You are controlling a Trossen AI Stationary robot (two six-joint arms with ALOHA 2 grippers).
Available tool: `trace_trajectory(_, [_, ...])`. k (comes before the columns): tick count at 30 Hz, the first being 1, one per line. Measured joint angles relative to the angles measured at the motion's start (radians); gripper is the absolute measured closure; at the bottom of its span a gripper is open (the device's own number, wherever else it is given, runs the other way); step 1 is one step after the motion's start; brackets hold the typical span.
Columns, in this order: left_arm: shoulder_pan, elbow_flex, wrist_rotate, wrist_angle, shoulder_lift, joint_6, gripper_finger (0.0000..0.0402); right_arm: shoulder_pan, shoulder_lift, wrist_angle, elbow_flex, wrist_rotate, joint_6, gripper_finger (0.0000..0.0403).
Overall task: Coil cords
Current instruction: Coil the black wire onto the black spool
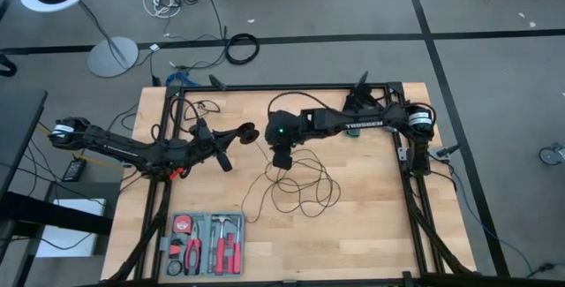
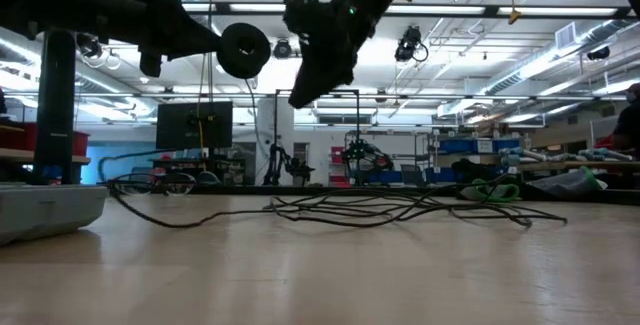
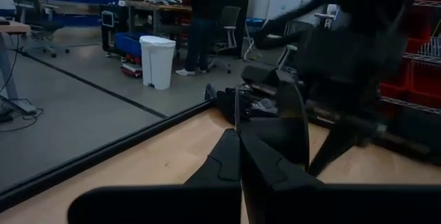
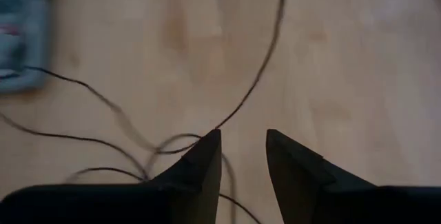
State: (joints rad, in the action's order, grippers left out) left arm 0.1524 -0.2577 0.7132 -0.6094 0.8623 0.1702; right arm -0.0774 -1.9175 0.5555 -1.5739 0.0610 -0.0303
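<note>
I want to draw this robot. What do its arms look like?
Two dark, nearly black jointed arms. The right arm has white lettering along it and a small green light near its wrist. Each ends in a gripper with two dark wedge-shaped fingers.

Big open workshop, grey floor, lots of ceiling lights

Black tape lines cross the concrete floor, a white lamp base sits beyond the table, plus a white bin, blue shelving and a monitor farther back.

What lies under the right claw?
Under the open right claw: bare table and thin strands of the cord, nothing gripped. Cord directly beneath its fingers is uncovered.
</note>
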Motion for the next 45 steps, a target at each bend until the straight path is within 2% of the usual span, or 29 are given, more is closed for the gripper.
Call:
trace_trajectory(5, [0.016,0.0,0.0,-0.001,0.0,0.002,0.0402,0.018,0.0,-0.161,0.152,0.028,-0.019,0.029])
trace_trajectory(11, [0.038,0.0,0.0,-0.006,0.0,0.0,0.0402,0.01,0.033,-0.42,0.398,0.028,-0.139,0.029])
trace_trajectory(16, [0.04,0.0,-0.017,-0.057,0.0,0.017,0.0402,0.002,0.083,-0.761,0.572,0.063,-0.226,0.029])
trace_trajectory(21, [0.04,0.0,-0.018,-0.167,0.0,0.047,0.0402,0.025,0.106,-1.295,0.743,0.284,-0.218,0.0293])
trace_trajectory(23, [0.038,0.0,-0.017,-0.216,0.0,0.072,0.0402,0.034,0.106,-1.49,0.799,0.298,-0.198,0.0298])
trace_trajectory(26, [0.038,-0.001,0.018,-0.273,0.0,0.109,0.0402,0.039,0.106,-1.638,0.834,0.268,-0.187,0.0309])
trace_trajectory(30, [0.038,-0.001,0.086,-0.348,0.0,0.155,0.0402,0.05,0.105,-1.64,0.804,0.223,-0.188,0.0324])
trace_trajectory(35, [0.037,-0.001,0.108,-0.432,0.0,0.156,0.0402,0.074,0.105,-1.574,0.705,0.214,-0.164,0.034])
trace_trajectory(42, [0.037,-0.001,0.127,-0.442,0.0,0.156,0.0402,0.08,0.105,-1.144,0.489,0.233,-0.098,0.036])
trace_trajectory(45, [0.037,-0.001,0.127,-0.441,0.0,0.151,0.0402,0.071,0.104,-1.093,0.448,0.242,-0.106,0.0365])
